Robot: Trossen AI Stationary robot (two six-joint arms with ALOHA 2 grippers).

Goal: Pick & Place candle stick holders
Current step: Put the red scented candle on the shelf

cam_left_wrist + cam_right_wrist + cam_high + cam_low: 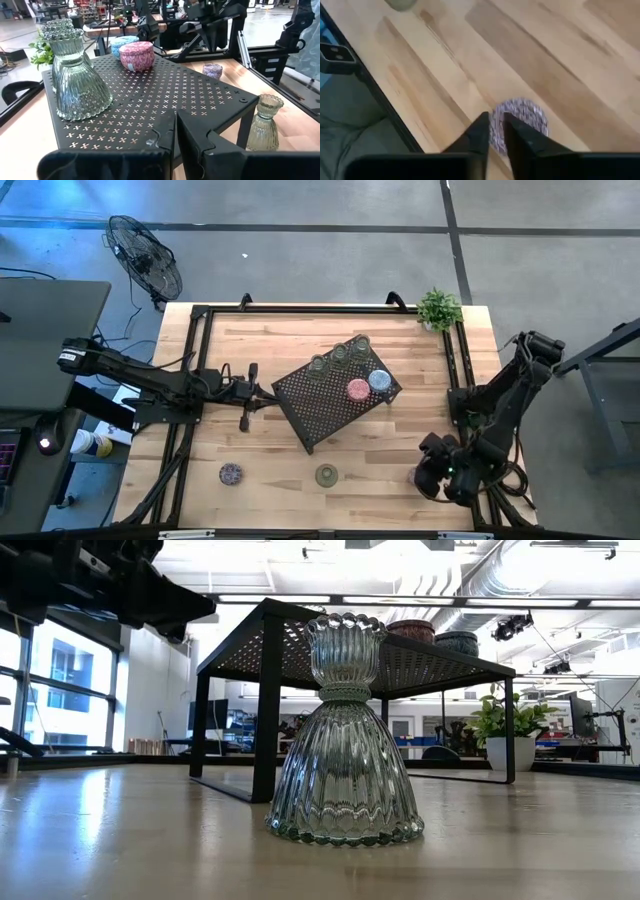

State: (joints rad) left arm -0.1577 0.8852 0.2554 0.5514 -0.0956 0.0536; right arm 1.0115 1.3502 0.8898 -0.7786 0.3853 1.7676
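Note:
The black mesh tray (322, 415) stands mid-table. On it are three clear candle stick holders (340, 352) along its far edge, a pink one (358, 389) and a blue one (379, 380). On the wood near the front edge stand a mottled holder (231, 473), a clear-greenish one (327, 475) (345, 740) and a purple one (525, 117). My left gripper (175, 131), shut and level, stands just short of the tray's left corner (150, 135). My right gripper (496, 127) points down over the purple holder with its fingers a little apart.
A small potted plant (438, 308) stands at the far right corner. Black frame rails (195, 360) run along the table's left, far and right edges. A fan (145, 255) is on the floor beyond the far left corner.

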